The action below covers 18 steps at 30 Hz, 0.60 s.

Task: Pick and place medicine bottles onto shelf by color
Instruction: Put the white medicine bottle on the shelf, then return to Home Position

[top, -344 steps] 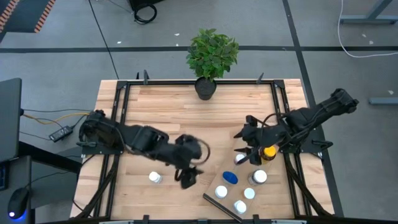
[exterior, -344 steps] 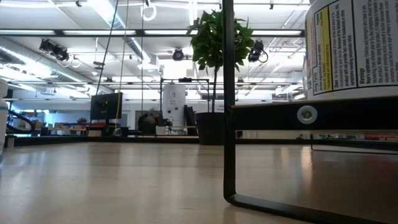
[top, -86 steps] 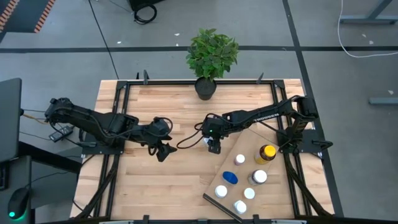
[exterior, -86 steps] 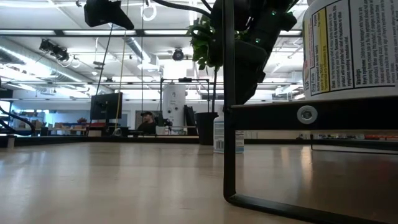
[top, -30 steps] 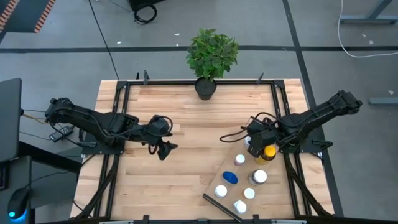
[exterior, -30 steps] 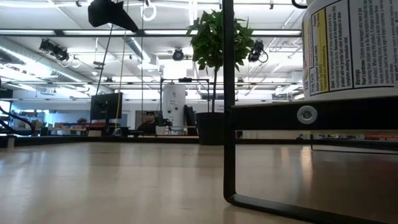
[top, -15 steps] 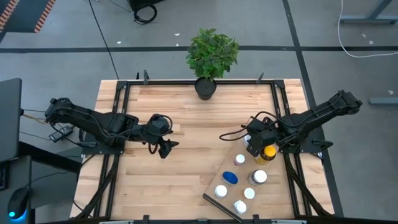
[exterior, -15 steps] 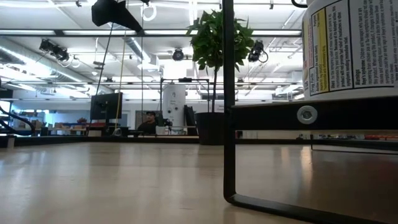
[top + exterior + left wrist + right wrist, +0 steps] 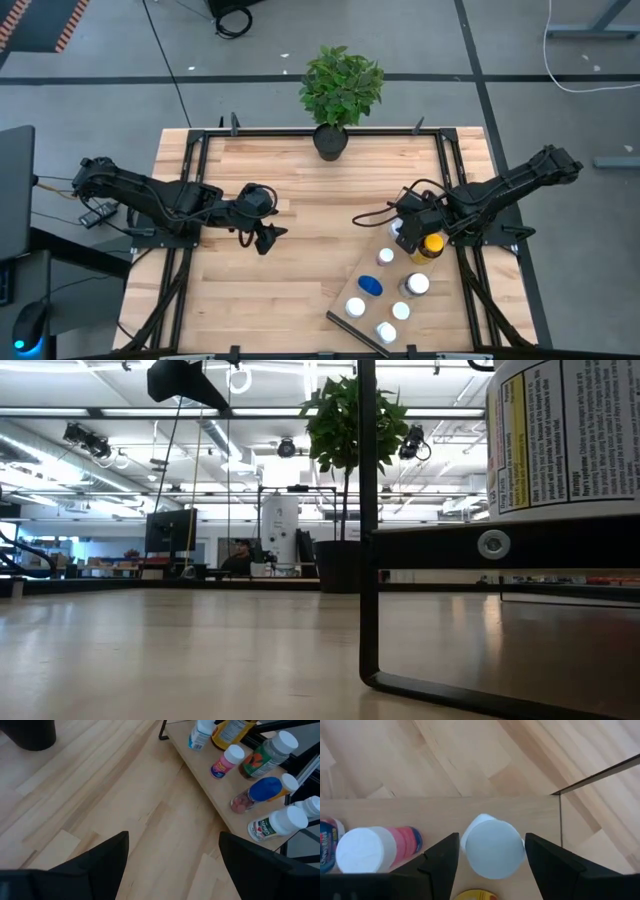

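The left hand (image 9: 268, 240) hangs over bare wood on the left half of the surface (image 9: 300, 190), well apart from the bottles; its arm stretches in from the left edge and its fingers (image 9: 95, 857) stand wide apart with nothing between them.

Toward the right, the shelf (image 9: 395, 245), a pale wooden board with dark edge trim, lies at a slant on the near right part of the surface. On it stand several small bottles: a blue-capped bottle (image 9: 371, 286) near the middle, and white-capped bottles (image 9: 417, 284) around it toward the near end. From the left wrist view these show as a pink-labelled bottle (image 9: 224, 762), a green-labelled bottle (image 9: 270, 753) and others standing side by side.

At the far end of the shelf stands a bottle with a pale round cap (image 9: 494, 849), just beside the amber bottle with its yellow cap (image 9: 431, 244). The right hand (image 9: 404, 236) is straight above that pale-capped bottle, pointing down, its fingers (image 9: 440, 862) set apart on either side of the cap and not touching it.

A potted plant (image 9: 340, 90) stands at the far edge.
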### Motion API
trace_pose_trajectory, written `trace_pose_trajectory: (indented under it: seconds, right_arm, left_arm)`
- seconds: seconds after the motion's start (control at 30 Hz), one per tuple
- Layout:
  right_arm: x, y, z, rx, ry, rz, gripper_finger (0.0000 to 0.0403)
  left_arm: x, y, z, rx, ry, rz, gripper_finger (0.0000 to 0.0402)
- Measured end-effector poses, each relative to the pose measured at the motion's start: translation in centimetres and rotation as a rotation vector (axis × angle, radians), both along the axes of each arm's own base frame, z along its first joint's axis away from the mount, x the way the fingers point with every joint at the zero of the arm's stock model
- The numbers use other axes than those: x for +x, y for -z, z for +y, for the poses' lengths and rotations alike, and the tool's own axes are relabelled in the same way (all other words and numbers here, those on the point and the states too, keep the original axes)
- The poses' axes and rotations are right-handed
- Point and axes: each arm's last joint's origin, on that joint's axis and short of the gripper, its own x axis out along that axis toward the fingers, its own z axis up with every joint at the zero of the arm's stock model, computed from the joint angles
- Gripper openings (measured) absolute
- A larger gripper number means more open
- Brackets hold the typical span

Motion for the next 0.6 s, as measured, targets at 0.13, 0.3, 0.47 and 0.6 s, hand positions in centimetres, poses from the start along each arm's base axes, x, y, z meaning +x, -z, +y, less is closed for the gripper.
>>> trace_pose_trajectory:
  seconds: [0.13, 0.3, 0.47, 0.6]
  right_arm:
    - [0.0, -0.3, 0.1, 0.04, -0.006, 0.005, 0.0234]
    - [0.4, -2.2, 0.2, 0.033, -0.007, -0.052, 0.0235]
    - [0.3, -3.7, 0.0, -0.016, 0.006, -0.065, 0.0235]
    - [0.1, -4.5, -0.1, -0.016, 0.007, -0.049, 0.0235]
  left_arm:
    - [0.0, 0.0, 0.0, 0.002, 0.001, 0.003, 0.0314]
    - [0.1, 0.0, 0.6, -0.015, -0.051, -0.001, 0.0314]
    - [0.4, -0.1, 1.5, -0.028, -0.088, -0.016, 0.0314]
    - [0.5, -0.1, 2.0, -0.107, -0.133, -0.025, 0.0313]
